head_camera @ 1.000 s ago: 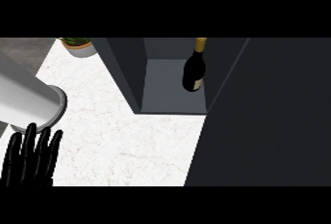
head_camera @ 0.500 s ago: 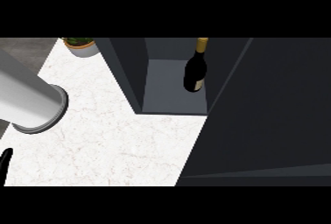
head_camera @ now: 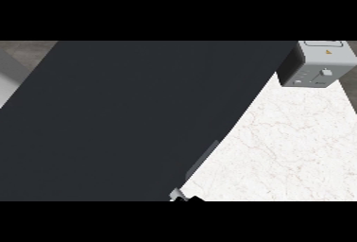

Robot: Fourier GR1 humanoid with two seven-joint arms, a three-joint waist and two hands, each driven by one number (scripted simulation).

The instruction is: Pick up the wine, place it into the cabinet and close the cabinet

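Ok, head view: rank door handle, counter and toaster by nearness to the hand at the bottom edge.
1. Door handle, just above the hand, on the door's edge.
2. Counter, right beside it; too close to call against the handle.
3. Toaster, far top right corner.

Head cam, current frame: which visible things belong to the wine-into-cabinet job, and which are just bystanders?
Belongs to the job:
- large dark grey cabinet panel filling most of the view, with its slim grey handle along the lower right edge

Just lying about:
- grey toaster at top right
- white marble counter

Wine bottle: not visible. Of the hands, only a small part of one shows, at the bottom edge.
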